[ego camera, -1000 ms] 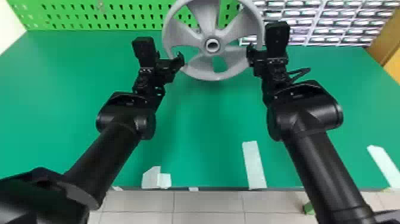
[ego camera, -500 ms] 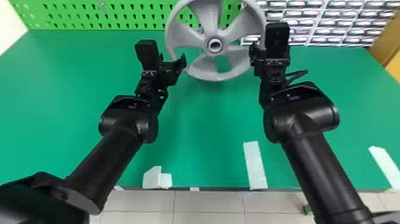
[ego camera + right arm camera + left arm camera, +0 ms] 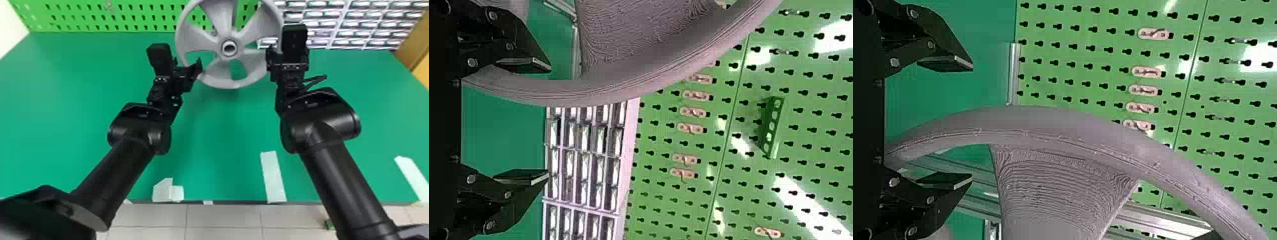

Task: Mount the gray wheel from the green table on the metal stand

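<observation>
Well, wheel (image 3: 229, 84) between left tool's (image 3: 197, 69) fingers.

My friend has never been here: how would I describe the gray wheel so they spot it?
Start at the green table and look to its far side, between the robot's left hand and right hand. The gray wheel is round, with broad spokes and a central hole, unlike the boxy rack beyond it.

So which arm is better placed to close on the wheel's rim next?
Probably the left. The left end effector is open with the gray wheel's rim near mid-gap; the right end effector is open too, but there the rim lies close to one finger, so closing may start off-center.
</observation>
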### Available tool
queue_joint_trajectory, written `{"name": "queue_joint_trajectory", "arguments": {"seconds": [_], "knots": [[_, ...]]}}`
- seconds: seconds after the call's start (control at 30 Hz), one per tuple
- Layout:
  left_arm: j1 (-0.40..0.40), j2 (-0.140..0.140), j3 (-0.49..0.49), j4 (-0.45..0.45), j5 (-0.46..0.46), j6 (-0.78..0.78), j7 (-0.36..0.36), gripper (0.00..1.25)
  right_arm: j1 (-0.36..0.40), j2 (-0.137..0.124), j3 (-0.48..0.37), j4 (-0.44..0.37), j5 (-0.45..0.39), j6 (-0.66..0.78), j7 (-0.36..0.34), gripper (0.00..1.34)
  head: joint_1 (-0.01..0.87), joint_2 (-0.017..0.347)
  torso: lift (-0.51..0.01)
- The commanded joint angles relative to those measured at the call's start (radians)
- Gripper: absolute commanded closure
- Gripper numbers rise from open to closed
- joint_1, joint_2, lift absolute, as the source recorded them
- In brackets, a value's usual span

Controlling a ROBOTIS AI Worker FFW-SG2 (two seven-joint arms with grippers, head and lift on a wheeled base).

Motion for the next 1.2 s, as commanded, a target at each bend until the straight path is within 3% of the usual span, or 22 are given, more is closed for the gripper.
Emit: {"name": "queue_joint_trajectory", "arguments": {"seconds": [0.0, 0.53, 1.17], "knots": [[0.002, -0.001, -0.001, -0.001, -0.001, 0.001, 0.000, 0.46, 0.001, 0.001, 0.004, -0.006, 0.001, 0.000, 0.000, 0.51, 0.867, 0.052, -0.100], [0.031, 0.002, 0.009, -0.062, -0.021, 0.024, 0.021, 0.46, 0.027, 0.001, 0.018, -0.067, -0.003, -0.006, 0.000, 0.51, 0.867, 0.052, -0.100], [0.034, 0.002, 0.021, -0.067, -0.028, 0.029, 0.021, 0.46, 0.028, 0.001, 0.032, -0.069, -0.023, -0.011, 0.000, 0.51, 0.867, 0.052, -0.100]]}}
